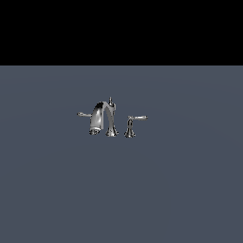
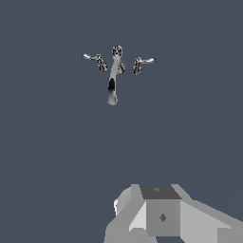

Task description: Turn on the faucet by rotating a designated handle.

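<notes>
We see the faucet (image 1: 105,119) standing a little above the middle of the exterior view, on a flat, dark blue-grey table (image 1: 121,190) that fills the lower part of the frame under a black band. It is a small chrome set: an arched spout whose mouth curves down toward the exterior view's left, a small knob (image 1: 110,100) on top, and a lever on each side. The handle (image 1: 83,114) is the slim lever with a rounded tip at the left of the set in that view, just beside the spout mouth, its pedestal hidden behind the spout. The other lever (image 1: 137,117) sits on a plainly visible flared pedestal at the right of the set.

No arm shows in the exterior view. In the wrist view we see only a grey, blocky piece of the pincer's body (image 2: 161,216) at the lower edge of the frame; its fingertips are out of the picture, so we cannot tell how far it is open or whether it holds anything. The faucet (image 2: 114,76) appears small in the upper middle of that frame, well apart from the pincer body, with bare table between them and nothing touching the set
</notes>
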`<action>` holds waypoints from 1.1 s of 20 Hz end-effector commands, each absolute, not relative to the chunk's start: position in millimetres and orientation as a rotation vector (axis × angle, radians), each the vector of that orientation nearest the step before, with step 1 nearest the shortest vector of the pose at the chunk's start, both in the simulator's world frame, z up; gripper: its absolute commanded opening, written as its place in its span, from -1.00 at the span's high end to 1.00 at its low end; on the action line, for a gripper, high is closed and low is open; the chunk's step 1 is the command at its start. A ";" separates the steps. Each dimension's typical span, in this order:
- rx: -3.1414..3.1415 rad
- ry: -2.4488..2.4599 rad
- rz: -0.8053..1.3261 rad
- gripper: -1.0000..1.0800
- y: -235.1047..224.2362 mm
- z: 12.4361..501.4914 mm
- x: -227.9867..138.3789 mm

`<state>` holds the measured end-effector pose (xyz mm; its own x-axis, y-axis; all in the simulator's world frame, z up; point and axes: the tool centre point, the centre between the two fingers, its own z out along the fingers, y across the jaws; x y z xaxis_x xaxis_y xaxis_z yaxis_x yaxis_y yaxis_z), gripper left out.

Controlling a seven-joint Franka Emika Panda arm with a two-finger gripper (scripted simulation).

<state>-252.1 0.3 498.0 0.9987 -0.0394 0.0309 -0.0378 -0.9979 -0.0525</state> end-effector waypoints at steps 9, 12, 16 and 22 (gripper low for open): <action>-3.096 0.055 -0.042 1.00 8.7 505.2 -250.6; -3.099 0.051 -0.042 1.00 9.1 506.0 -251.2; -3.090 0.063 -0.039 1.00 9.7 505.1 -248.2; -3.052 0.124 -0.017 1.00 14.3 501.6 -232.7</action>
